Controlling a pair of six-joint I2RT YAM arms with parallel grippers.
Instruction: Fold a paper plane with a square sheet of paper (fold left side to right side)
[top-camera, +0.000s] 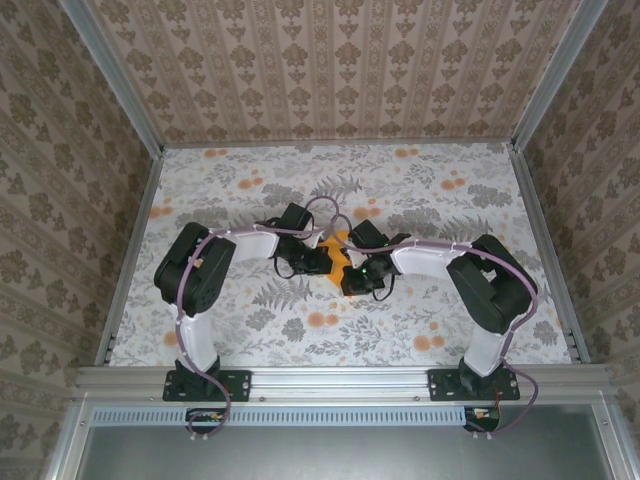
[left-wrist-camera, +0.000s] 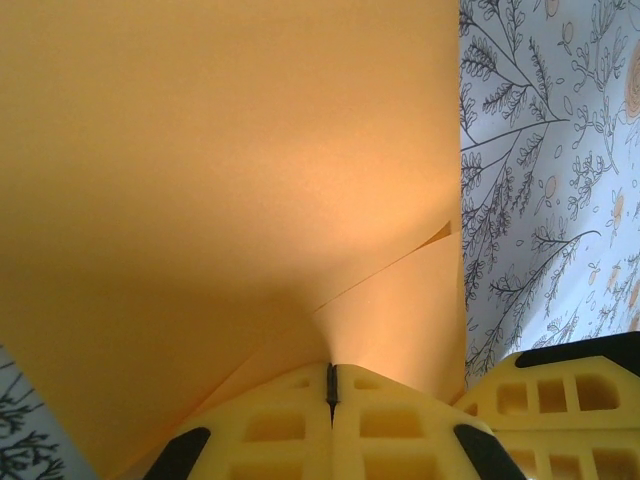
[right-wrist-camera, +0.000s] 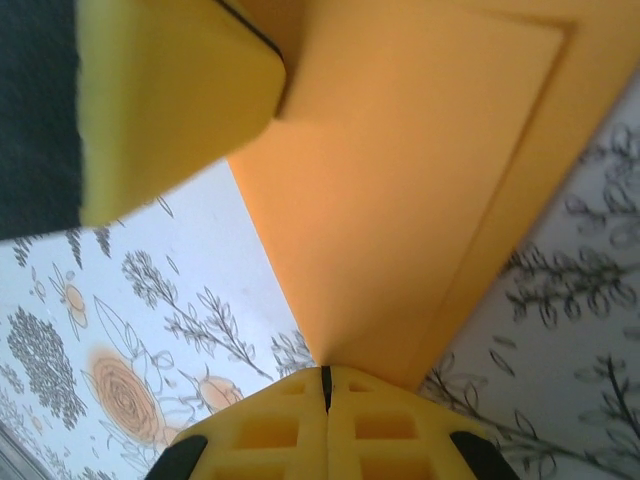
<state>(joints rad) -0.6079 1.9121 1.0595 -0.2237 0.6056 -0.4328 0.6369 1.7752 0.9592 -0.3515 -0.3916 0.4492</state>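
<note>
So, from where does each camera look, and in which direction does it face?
Top external: above and behind the robot, looking down at the table; the left arm and right arm meet over the orange paper.
Left wrist: on the left wrist, facing along the left jaws, shut on the paper.
Right wrist: likewise, along the right jaws, shut on it.
Shared: all three show the paper.

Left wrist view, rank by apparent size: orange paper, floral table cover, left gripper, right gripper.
1. orange paper
2. floral table cover
3. left gripper
4. right gripper, cut off by frame
Grippers sit nearest the lens; true size unsure.
</note>
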